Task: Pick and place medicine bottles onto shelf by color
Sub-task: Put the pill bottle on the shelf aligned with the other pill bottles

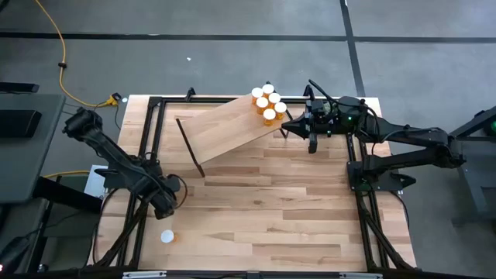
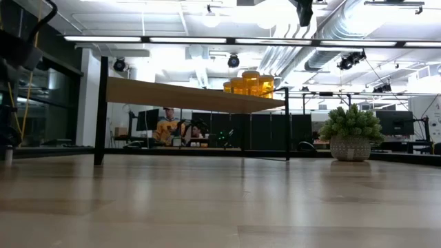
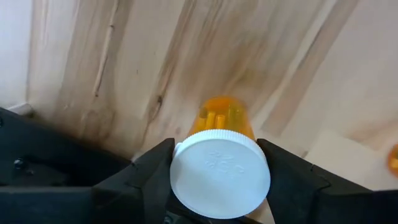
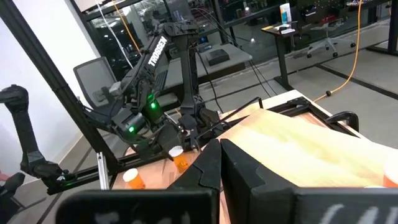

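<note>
Flanking a translucent orange bottle (image 3: 221, 165), round white cap, left jaws part-open, right jaws shut, empty.

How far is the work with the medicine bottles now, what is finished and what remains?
Done: six medicine bottles stand clustered at one end of the shelf. In hand: the left gripper has its fingers on both sides of one bottle at the table's left side; a firm grip is not clear. Left: another bottle stands near the front left of the table. The right gripper waits shut beside the shelf.
</note>
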